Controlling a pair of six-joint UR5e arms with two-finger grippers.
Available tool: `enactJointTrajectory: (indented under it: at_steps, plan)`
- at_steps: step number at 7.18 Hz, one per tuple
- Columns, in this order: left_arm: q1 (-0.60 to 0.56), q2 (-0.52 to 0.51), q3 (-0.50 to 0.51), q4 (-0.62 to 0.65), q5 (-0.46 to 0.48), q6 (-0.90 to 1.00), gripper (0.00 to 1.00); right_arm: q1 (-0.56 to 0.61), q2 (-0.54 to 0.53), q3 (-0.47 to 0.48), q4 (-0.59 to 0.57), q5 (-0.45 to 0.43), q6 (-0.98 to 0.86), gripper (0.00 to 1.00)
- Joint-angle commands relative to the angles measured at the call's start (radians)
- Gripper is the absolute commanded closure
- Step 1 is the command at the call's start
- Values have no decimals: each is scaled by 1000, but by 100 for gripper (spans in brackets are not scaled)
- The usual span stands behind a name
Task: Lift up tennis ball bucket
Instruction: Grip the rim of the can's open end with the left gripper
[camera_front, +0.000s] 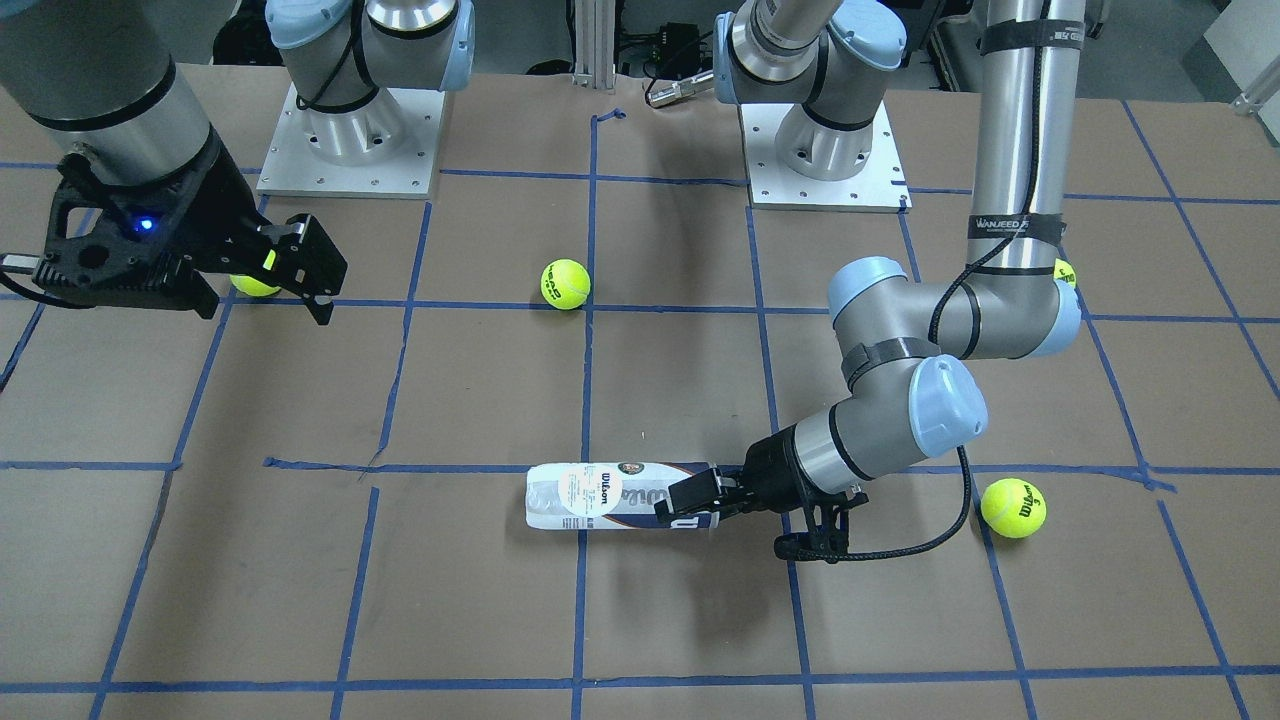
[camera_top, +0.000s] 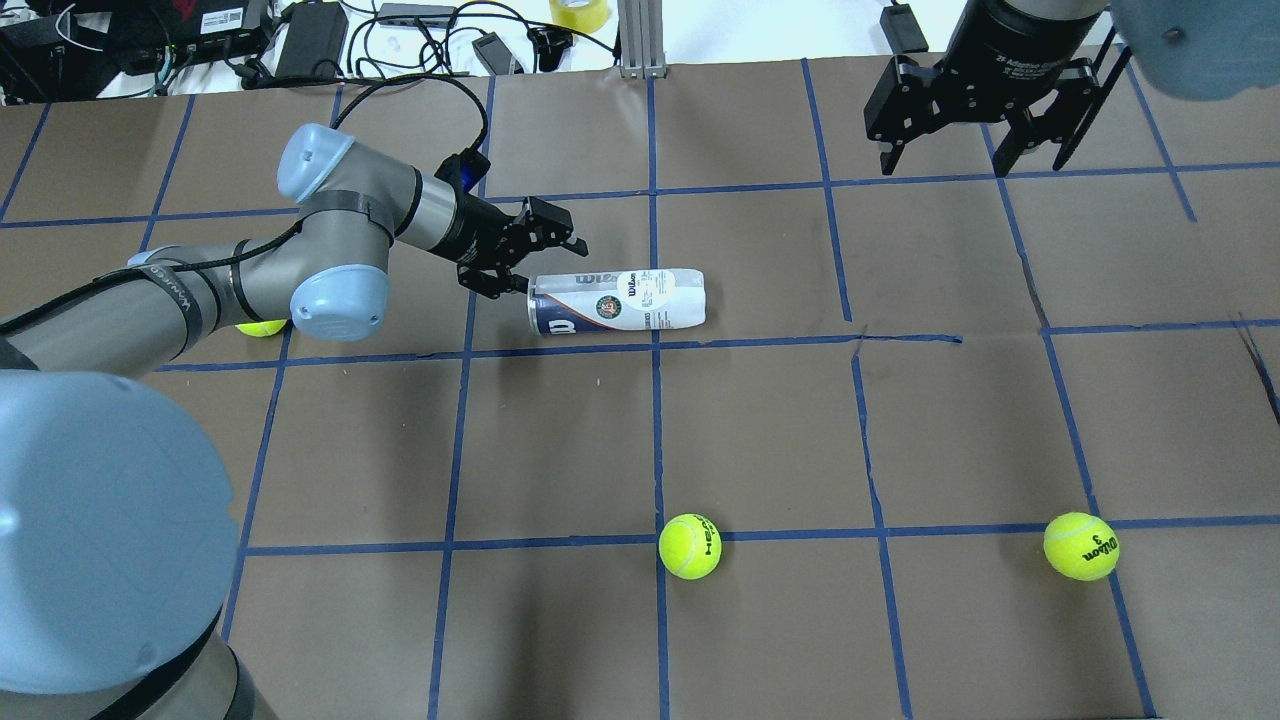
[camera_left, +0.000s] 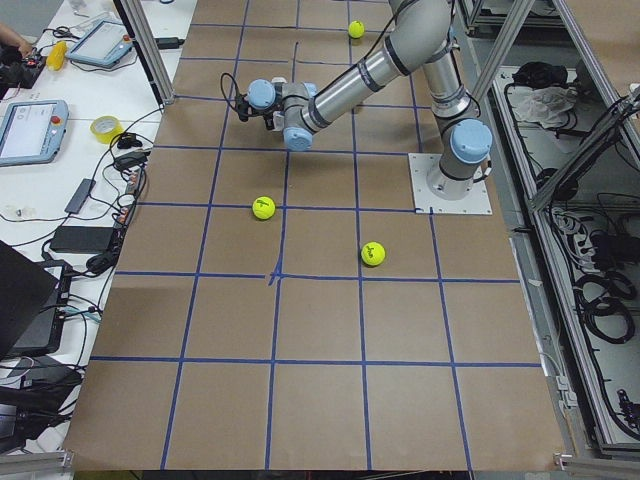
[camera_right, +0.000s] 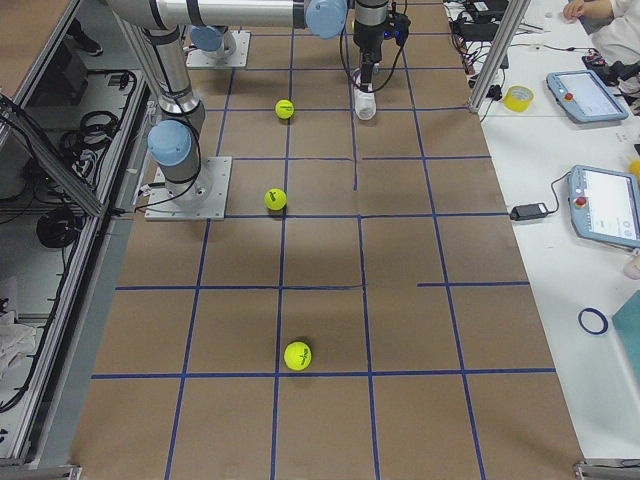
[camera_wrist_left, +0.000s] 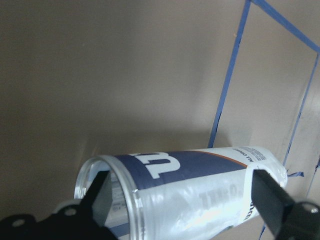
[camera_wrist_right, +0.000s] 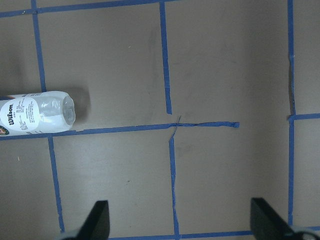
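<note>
The tennis ball bucket (camera_top: 630, 300) is a clear Wilson can with a round white label and a navy band. It lies on its side on the brown table, also seen in the front view (camera_front: 590, 495) and the right wrist view (camera_wrist_right: 35, 114). My left gripper (camera_top: 535, 262) is open at the can's navy, open end (camera_wrist_left: 190, 185). One finger (camera_wrist_left: 100, 200) sits at the mouth's rim and the other stands over the body; I cannot tell whether they touch. My right gripper (camera_top: 945, 150) is open and empty, high over the far right of the table.
Yellow-green tennis balls lie loose: one mid-table (camera_top: 690, 546), one at the right (camera_top: 1081, 546), one half hidden under my left arm (camera_top: 260, 327). Blue tape lines grid the table. Cables and devices (camera_top: 300, 40) line the far edge.
</note>
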Motion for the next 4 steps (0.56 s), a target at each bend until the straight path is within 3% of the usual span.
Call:
enactJointTrajectory:
  at_steps: [1,4]
  plan:
    - [0,8,7,-21,48,3,0,2,-2,-2,0,4,-1,0]
    - [-23,39,1,-143,48,-24,0,2,-1,-4,-4,6,6,0]
